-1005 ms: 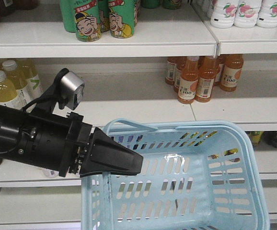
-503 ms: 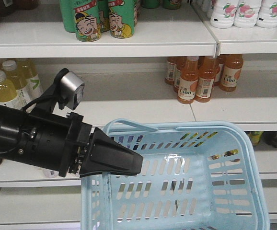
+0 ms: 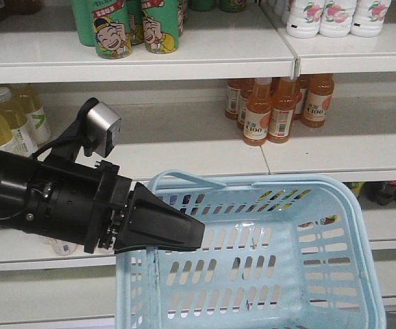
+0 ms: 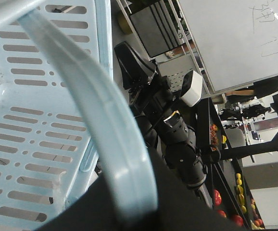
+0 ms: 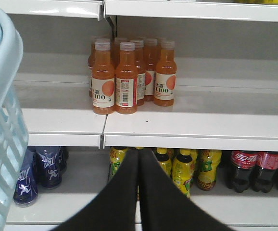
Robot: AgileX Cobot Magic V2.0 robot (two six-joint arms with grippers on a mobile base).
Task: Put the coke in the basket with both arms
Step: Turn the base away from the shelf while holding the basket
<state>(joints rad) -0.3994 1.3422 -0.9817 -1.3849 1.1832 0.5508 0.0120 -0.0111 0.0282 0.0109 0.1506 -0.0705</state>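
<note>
The light blue basket (image 3: 360, 205) hangs in front of the shelves, its inside bare. My left gripper (image 4: 129, 211) is shut on the basket's loop handle (image 4: 105, 130); the slotted wall fills the left of that view. My right gripper (image 3: 199, 236), a black wedge, is shut and empty. In the right wrist view the gripper (image 5: 139, 151) points at the shelves, with the basket's edge (image 5: 4, 96) at the left. The right arm also shows in the left wrist view (image 4: 177, 139). No coke can is in view.
Orange drink bottles (image 3: 270, 110) stand on the middle shelf and green cans (image 3: 112, 27) on the top one. The lower shelf holds yellow bottles (image 5: 184, 168), dark cola bottles with red labels (image 5: 245, 168) and blue cans (image 5: 47, 168).
The shelves and their bottles have shifted left and slightly up in the front view. The arm and the basket keep the same place in the frame.
</note>
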